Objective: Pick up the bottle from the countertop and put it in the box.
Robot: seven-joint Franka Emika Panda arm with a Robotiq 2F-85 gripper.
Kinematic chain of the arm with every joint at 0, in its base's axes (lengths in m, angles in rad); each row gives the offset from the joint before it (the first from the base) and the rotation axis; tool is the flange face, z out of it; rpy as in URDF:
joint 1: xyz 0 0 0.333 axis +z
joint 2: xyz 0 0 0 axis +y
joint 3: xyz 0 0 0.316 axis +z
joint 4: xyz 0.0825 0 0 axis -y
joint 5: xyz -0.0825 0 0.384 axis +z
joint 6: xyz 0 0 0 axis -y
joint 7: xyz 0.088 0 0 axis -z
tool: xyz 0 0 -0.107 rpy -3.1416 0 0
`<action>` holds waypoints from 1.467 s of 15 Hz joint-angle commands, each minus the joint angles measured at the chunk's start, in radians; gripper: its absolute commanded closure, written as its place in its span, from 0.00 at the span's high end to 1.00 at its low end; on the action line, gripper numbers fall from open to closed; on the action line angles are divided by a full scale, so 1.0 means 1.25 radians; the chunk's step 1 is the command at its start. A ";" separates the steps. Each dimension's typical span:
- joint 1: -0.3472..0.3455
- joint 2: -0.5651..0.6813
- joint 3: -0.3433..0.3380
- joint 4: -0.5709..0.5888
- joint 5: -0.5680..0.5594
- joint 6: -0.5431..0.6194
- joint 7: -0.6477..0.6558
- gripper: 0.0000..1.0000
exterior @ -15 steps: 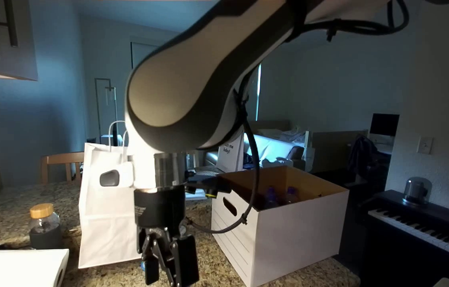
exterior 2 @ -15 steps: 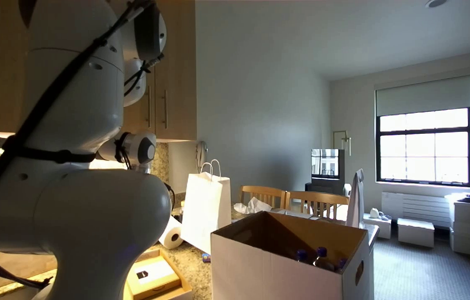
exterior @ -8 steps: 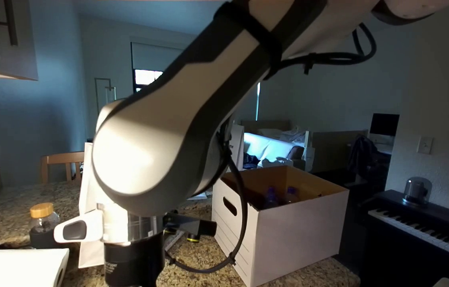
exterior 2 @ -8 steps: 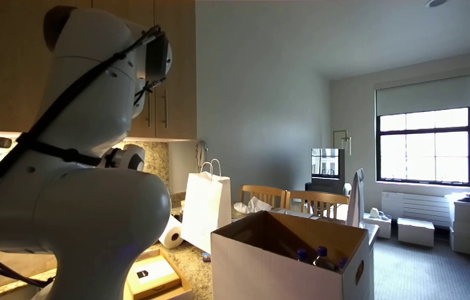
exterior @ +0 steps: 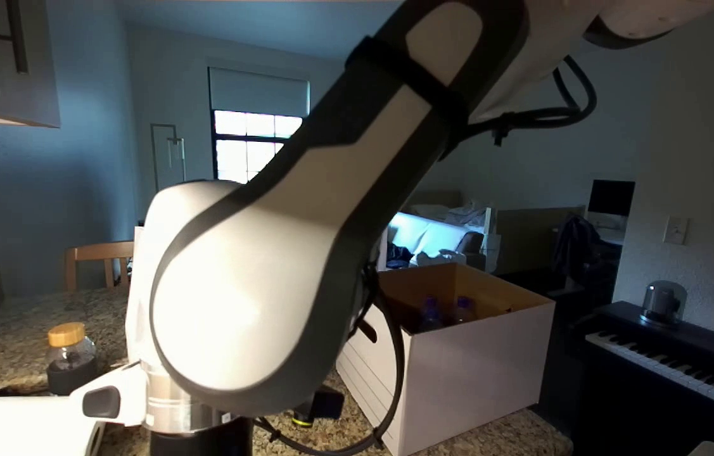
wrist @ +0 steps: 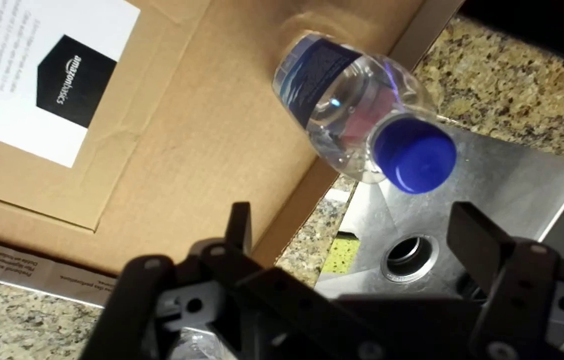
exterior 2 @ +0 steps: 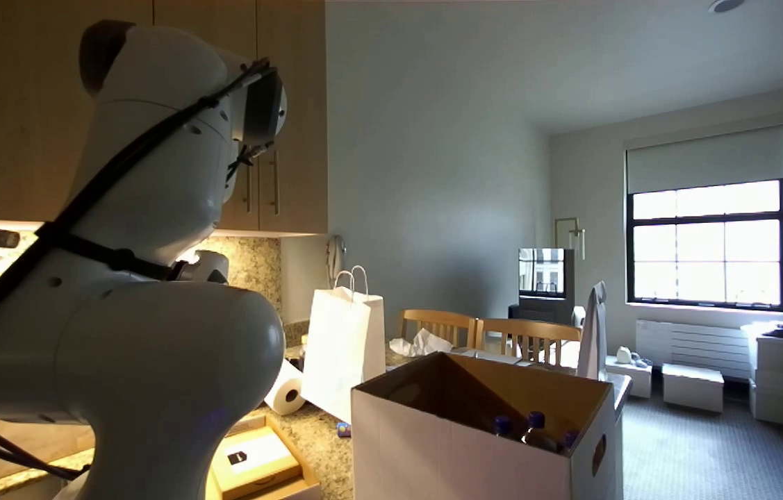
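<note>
My arm hung left of the white box, blocking part of its hand-hole side, with my cable looping across that too. Two purple-capped bottles were in the box. Glass jar with a tan lid sat way left of it on the countertop, piano off to the box's right.

the bottle is blue-capped — the countertop speckled beige
</note>
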 commanded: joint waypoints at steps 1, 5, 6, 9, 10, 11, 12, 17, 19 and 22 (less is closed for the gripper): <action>-0.011 -0.016 0.022 -0.052 -0.033 0.072 0.070 1.00; -0.014 -0.014 0.032 -0.072 -0.060 0.093 0.113 1.00; -0.015 -0.011 0.033 -0.073 -0.067 0.088 0.123 1.00; -0.018 -0.016 0.036 -0.087 -0.074 0.099 0.149 1.00; -0.018 -0.017 0.036 -0.090 -0.078 0.101 0.159 1.00; -0.018 -0.015 0.035 -0.089 -0.081 0.099 0.165 1.00; -0.017 -0.015 0.035 -0.087 -0.085 0.096 0.173 0.79; -0.018 -0.012 0.034 -0.084 -0.099 0.092 0.221 0.47; -0.019 -0.011 0.034 -0.083 -0.096 0.089 0.241 0.34; -0.018 -0.012 0.035 -0.082 -0.099 0.085 0.264 0.15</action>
